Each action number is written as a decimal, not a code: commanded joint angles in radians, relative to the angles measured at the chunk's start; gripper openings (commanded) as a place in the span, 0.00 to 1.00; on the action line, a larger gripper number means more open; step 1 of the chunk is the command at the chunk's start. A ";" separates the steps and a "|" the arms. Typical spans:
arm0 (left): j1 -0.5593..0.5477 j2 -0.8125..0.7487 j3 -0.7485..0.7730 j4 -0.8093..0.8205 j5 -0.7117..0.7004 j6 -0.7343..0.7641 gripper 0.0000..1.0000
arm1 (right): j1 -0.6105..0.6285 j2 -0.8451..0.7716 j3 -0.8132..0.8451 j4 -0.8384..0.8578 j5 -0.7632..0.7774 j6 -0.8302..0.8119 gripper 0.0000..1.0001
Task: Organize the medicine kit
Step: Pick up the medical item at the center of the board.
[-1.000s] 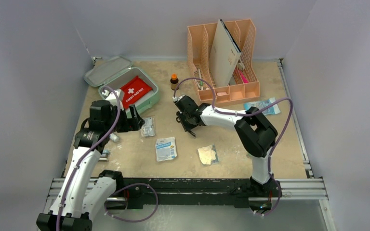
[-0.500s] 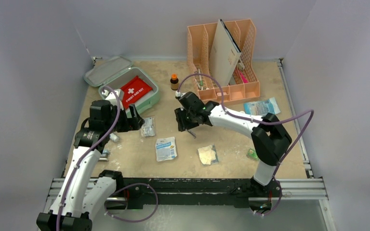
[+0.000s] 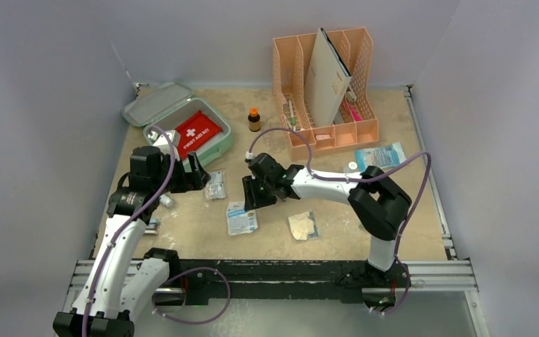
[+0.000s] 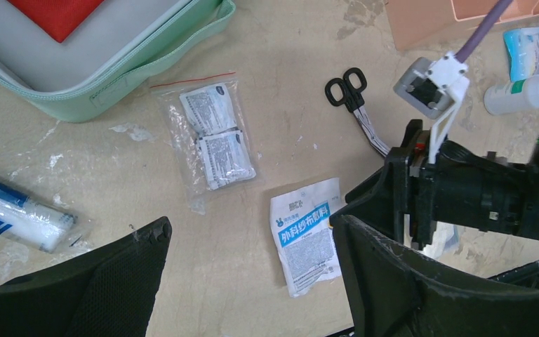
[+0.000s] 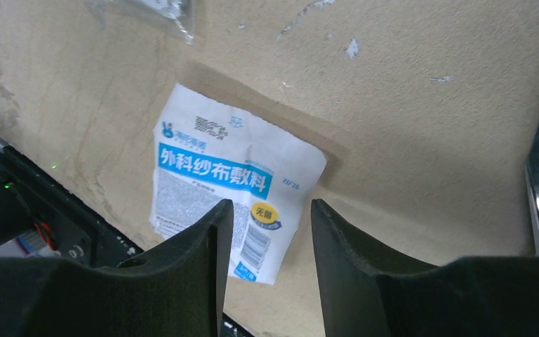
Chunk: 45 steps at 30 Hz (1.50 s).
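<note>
Table (image 3: 182, 221), sandy and scuffed, carries everything. Peach file organizer (image 3: 279, 77) stands upright, well beyond the right claw (image 3: 251, 196) and off to its right. Medicine kit (image 3: 222, 149), mint green, sits just beyond the left claw (image 3: 198, 172) on the far side, with its lid thrown open and lying flat behind it. A red first-aid pouch (image 3: 198, 131) lies inside the kit. Left claw gapes wide, nothing between its fingers, hanging over bare table. Right claw roughly half open, grasping nothing, poised over a white-and-blue dressing packet (image 5: 217, 182). The packet's lower corner shows through the gap between the fingers; cannot tell whether the tips touch it. From the left wrist, that packet lies flat under the left claw's right finger. A clear bag of two white sachets (image 4: 214, 140) lies just ahead of the left claw, between it and the kit's front wall (image 4: 161, 60). Tan packet (image 3: 302, 226) lies near the right claw, on its right and nearer side. Wrapped gauze roll (image 4: 14, 210) lies beside the left claw's left finger. Black-handled scissors (image 4: 347, 88) lie just beyond the right claw. Small brown bottle (image 3: 254, 119), orange-capped, stands upright farther beyond the right claw.
</note>
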 commanded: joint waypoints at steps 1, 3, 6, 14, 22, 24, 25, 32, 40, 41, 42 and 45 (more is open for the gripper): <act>-0.003 -0.004 0.011 0.015 0.012 0.008 0.84 | -0.002 0.020 -0.018 0.055 -0.034 0.044 0.45; -0.003 -0.006 0.010 0.015 0.009 0.006 0.83 | -0.002 0.021 -0.025 0.069 -0.037 0.044 0.42; -0.003 -0.011 0.008 0.015 0.003 0.004 0.83 | -0.002 0.024 -0.035 0.075 -0.032 0.034 0.37; -0.003 -0.003 0.009 0.015 0.002 0.008 0.82 | -0.002 0.052 -0.011 0.055 -0.028 0.020 0.24; -0.003 0.007 0.006 0.021 0.024 0.011 0.81 | -0.003 -0.038 -0.013 0.023 -0.033 0.008 0.00; -0.003 0.011 0.005 0.026 0.031 0.011 0.81 | -0.003 -0.078 -0.014 0.024 -0.025 0.004 0.00; -0.003 0.016 0.003 0.032 0.038 0.009 0.81 | -0.003 -0.099 -0.014 0.024 -0.018 0.001 0.00; -0.003 0.067 0.018 0.052 0.153 -0.027 0.79 | -0.040 -0.269 -0.098 0.175 -0.080 0.031 0.00; -0.003 0.039 0.049 0.126 0.430 -0.139 0.77 | -0.062 -0.482 -0.305 0.545 -0.124 0.164 0.00; -0.003 0.034 0.044 0.147 0.466 -0.161 0.77 | -0.063 -0.513 -0.331 0.587 -0.113 0.174 0.00; -0.003 0.034 0.037 0.175 0.498 -0.185 0.77 | -0.062 -0.540 -0.352 0.620 -0.100 0.185 0.00; -0.003 0.037 0.003 0.290 0.603 -0.264 0.78 | -0.063 -0.614 -0.385 0.680 -0.065 0.199 0.00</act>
